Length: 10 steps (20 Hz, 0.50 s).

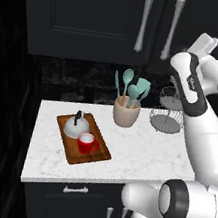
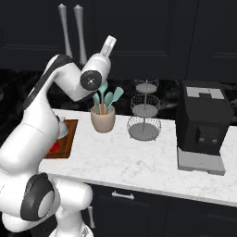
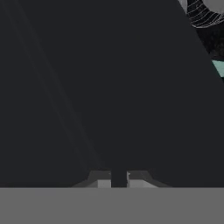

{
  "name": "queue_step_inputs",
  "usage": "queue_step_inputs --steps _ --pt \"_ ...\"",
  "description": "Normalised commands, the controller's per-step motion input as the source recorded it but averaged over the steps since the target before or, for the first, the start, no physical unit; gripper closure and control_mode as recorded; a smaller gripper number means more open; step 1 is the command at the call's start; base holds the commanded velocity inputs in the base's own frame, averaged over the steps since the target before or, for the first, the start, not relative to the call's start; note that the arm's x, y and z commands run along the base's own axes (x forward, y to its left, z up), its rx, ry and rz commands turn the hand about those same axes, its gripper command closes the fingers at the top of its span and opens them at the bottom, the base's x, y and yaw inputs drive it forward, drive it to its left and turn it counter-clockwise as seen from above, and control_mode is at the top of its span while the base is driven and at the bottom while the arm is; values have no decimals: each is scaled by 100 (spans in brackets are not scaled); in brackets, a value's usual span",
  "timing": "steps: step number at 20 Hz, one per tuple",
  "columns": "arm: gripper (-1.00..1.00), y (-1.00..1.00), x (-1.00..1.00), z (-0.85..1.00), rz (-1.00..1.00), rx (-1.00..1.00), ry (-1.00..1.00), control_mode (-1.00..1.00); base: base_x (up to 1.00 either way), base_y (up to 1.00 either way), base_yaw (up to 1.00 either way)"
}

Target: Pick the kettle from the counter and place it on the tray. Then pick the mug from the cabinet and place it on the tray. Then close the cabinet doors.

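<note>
The tray (image 1: 98, 157) lies on the left part of the worktop (image 1: 140, 147), its long side running from far left to near right. The kettle (image 1: 76, 126) stands on the far half of the tray, black handle upright. The red mug (image 1: 87, 143) stands on the near half, just beside the kettle, its handle turned to the right. In the right base view the tray (image 2: 68, 135) shows as a strip at the left, mostly hidden behind the arm.

The left cabinet door (image 1: 97, 12) above the worktop appears shut, the right one slightly ajar, and their two vertical silver bar handles (image 1: 144, 21) stand side by side near the middle seam.

A beige crock (image 1: 126, 111) with teal utensils stands on the worktop behind and to the right of the tray, apart from it. A tiered wire basket stand (image 1: 167, 111) stands further right. In the right base view a black coffee machine (image 2: 202, 125) stands at the right end of the worktop.

The arm is raised in front of the cabinet, with the hand pointing up towards the right door. In the hand view the end effector (image 3: 118, 180) faces a dark door panel at close range, its two fingertips almost together, closed with nothing between them.
</note>
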Motion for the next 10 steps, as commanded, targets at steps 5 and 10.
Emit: queue_step_inputs --steps 5,10 --pt "100 7 78 5 -12 0 9 -100 0 0 0" --pt "100 0 72 2 -9 0 10 -100 0 0 0"
